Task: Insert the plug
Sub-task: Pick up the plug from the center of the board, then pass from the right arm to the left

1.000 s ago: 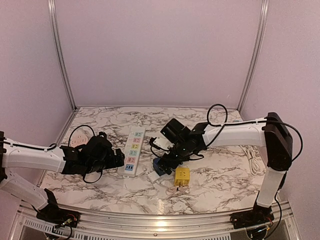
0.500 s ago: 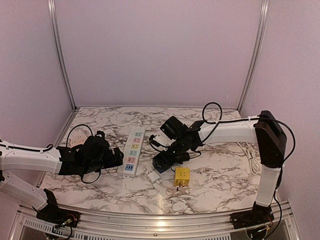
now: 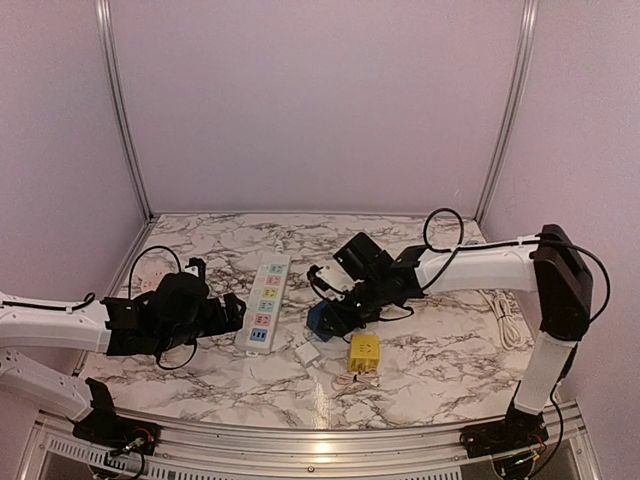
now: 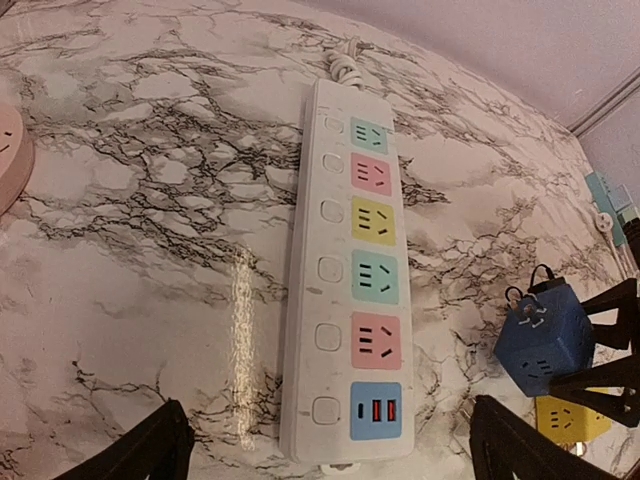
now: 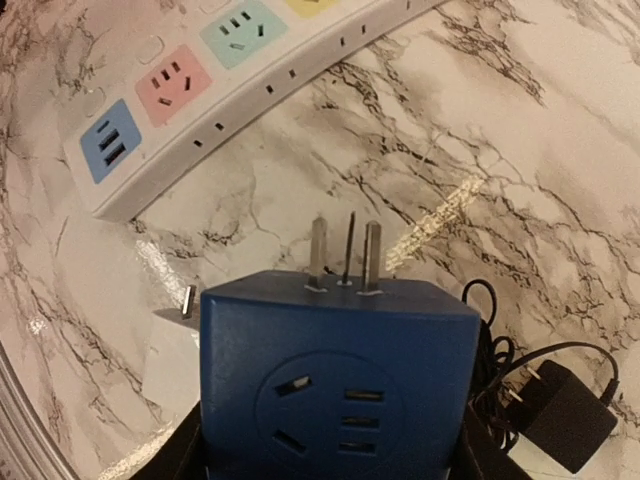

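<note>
A blue cube plug (image 5: 335, 380) with three metal prongs pointing away fills the space between my right gripper's (image 5: 330, 445) fingers, which press on its two sides. From above, the cube (image 3: 319, 318) hangs tilted just right of the white power strip (image 3: 267, 300), with the right gripper (image 3: 330, 318) on it. The strip (image 4: 350, 270) has several coloured sockets and a blue USB panel at its near end. My left gripper (image 4: 325, 445) stands wide open over that near end, touching nothing; the top view shows the left gripper (image 3: 235, 312) left of the strip.
A yellow cube plug (image 3: 363, 350) and a small white adapter (image 3: 306, 352) lie near the front of the marble table. A black adapter with cord (image 5: 560, 420) lies by the blue cube. A white cable (image 3: 505, 315) is at the right, a pink round item (image 4: 8, 165) at the left.
My right gripper has closed from wide open onto the blue cube and tilted it up off the table. The left arm has shifted slightly; its jaws stay open.
</note>
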